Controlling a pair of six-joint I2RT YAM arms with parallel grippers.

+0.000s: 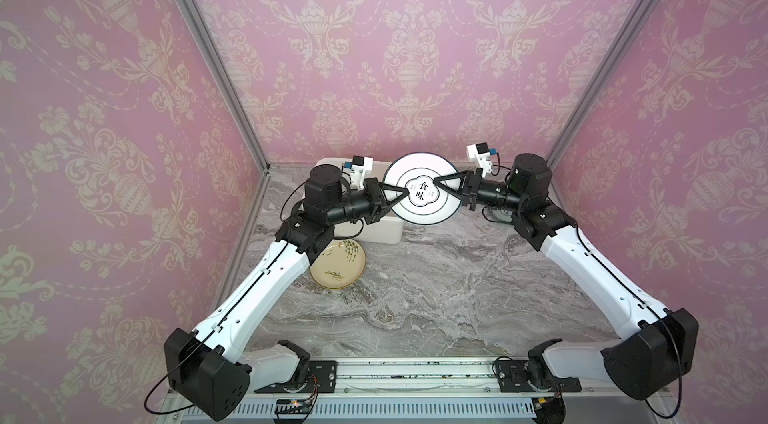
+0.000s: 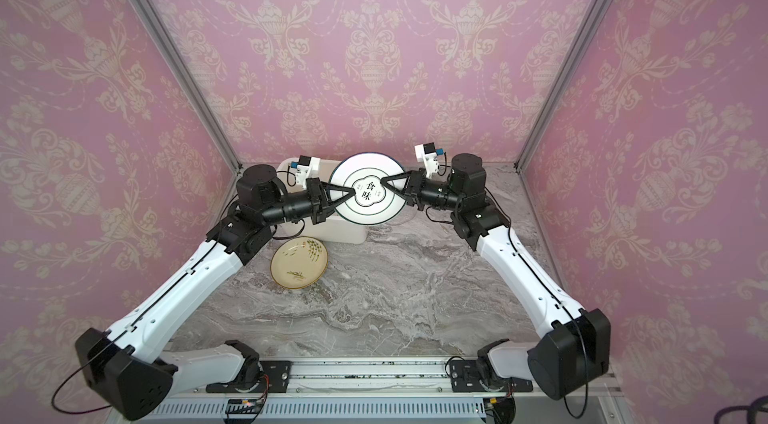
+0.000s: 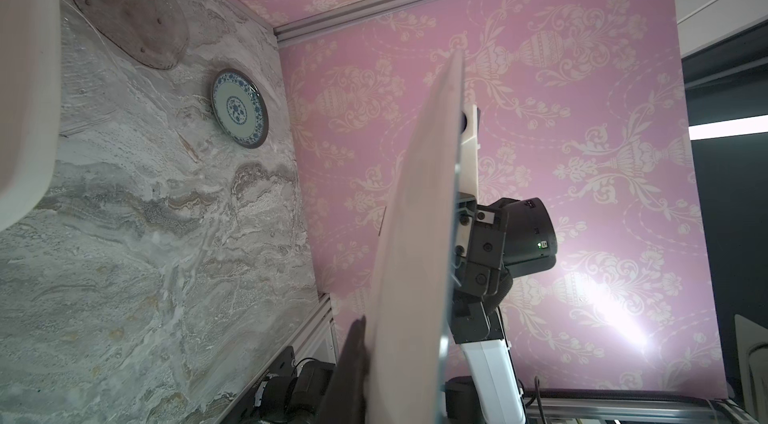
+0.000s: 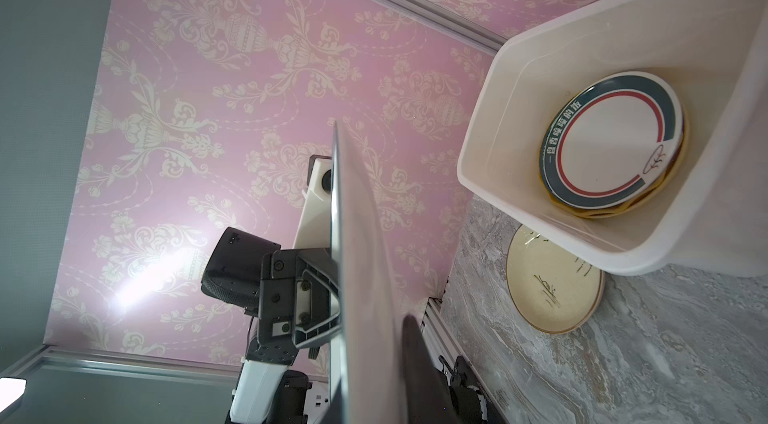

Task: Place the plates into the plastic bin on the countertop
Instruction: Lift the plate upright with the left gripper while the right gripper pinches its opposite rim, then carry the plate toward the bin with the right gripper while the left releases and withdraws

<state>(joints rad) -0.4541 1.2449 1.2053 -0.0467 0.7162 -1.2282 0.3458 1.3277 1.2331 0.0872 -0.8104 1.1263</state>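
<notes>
The white lettered plate (image 1: 420,212) is held raised off the tabletop (image 1: 436,297), just beside the plastic bin (image 1: 386,230). It is clamped from opposite sides by the left gripper (image 1: 405,192) and right gripper (image 1: 435,181), seemingly for a handover towards the bin. Both forearms are stretched inward, wrists roughly horizontal

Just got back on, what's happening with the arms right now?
The left gripper and right gripper both pinch one white lettered plate, held in the air by the bin. The bin holds a stack topped by a dark-rimmed plate. A cream plate, a blue plate and a glass plate lie on the countertop.
</notes>
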